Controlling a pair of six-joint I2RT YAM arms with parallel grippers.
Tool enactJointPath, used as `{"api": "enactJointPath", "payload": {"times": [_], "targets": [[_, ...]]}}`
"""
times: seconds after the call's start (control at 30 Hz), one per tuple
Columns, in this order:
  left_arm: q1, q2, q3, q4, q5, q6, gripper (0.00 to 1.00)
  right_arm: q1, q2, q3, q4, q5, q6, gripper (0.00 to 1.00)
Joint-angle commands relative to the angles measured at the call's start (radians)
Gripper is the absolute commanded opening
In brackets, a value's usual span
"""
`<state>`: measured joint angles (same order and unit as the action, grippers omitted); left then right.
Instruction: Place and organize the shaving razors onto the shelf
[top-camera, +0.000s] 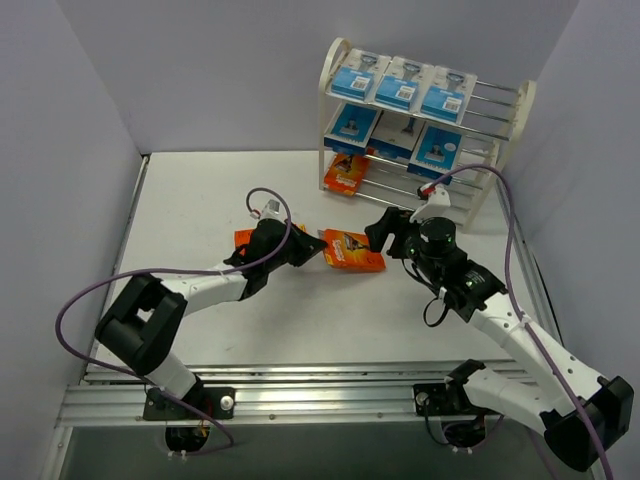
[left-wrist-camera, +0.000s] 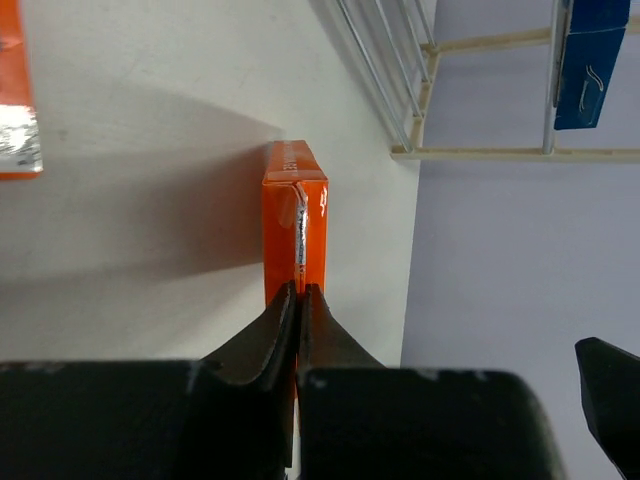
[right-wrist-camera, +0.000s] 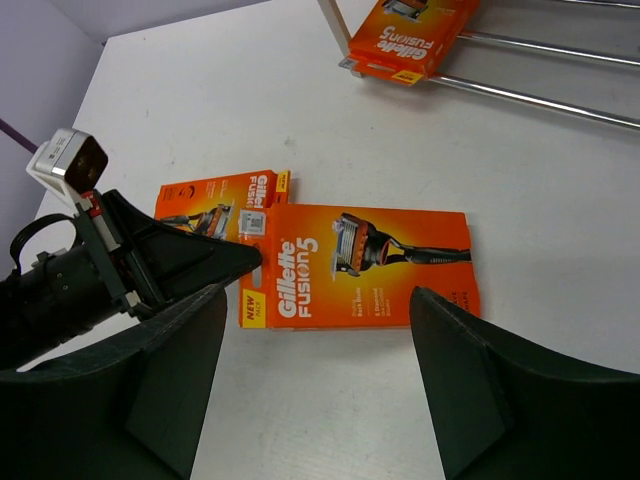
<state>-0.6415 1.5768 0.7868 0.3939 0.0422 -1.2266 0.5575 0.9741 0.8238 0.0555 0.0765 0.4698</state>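
My left gripper (left-wrist-camera: 298, 290) pinched the orange box (right-wrist-camera: 360, 265) by its thin edge (a weak hold); I feared my open right gripper (top-camera: 385, 230) might knock it loose.

I work over a flat matte white tabletop (top-camera: 200, 200), boxed in on three sides by plain pale lavender-grey wall panels — the back panel (top-camera: 200, 70), the left panel (top-camera: 60, 150) and the right panel (top-camera: 600, 150). A ribbed silver aluminium rail (top-camera: 320, 392) runs along the near edge. The light is soft and even, leaving only faint grey shadows on the white surface. Below the rail lies a dark strip of floor (top-camera: 330, 462) — too dim to read.
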Motion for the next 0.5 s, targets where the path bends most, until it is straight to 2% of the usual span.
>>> {"api": "enactJointPath", "payload": {"times": [0.0,0.23,0.33,0.47], "targets": [[-0.02,0.058,0.135,0.092,0.036,0.027,0.02,-0.014,-0.041,0.049,-0.016,0.055,-0.007,0.7],[-0.023,0.164,0.285,0.065,0.074,0.139,0.02,-0.041,-0.066,0.066,-0.029,0.111,-0.01,0.71],[-0.023,0.23,0.322,0.124,0.126,0.196,0.02,-0.054,-0.071,0.063,-0.032,0.117,-0.013,0.71],[-0.021,0.293,0.379,0.12,0.177,0.295,0.02,-0.082,-0.083,0.043,-0.036,0.118,-0.02,0.72]]}}
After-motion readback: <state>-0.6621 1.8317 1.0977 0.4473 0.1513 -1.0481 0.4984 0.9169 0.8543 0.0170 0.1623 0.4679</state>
